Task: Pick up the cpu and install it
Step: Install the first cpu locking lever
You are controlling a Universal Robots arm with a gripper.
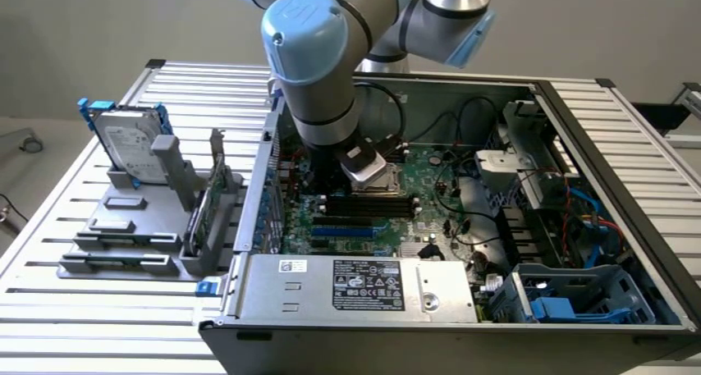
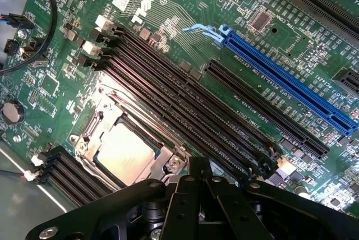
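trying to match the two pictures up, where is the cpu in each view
Exterior view: the cpu lies in its metal-framed socket on the motherboard, just below the arm's wrist, near the middle of the open case.
Wrist view: the cpu sits in the socket, close to the gripper.
Shared landmark: the black memory slots beside the socket.

**Open case and parts on the slatted bench**

A hard drive [image 1: 123,141] stood upright in a grey rack [image 1: 121,227] at left. The open computer case [image 1: 438,309] held a green motherboard [image 2: 168,21], a blue expansion slot [image 2: 291,88], and what seemed a blue drive cage [image 1: 580,297] at lower right.
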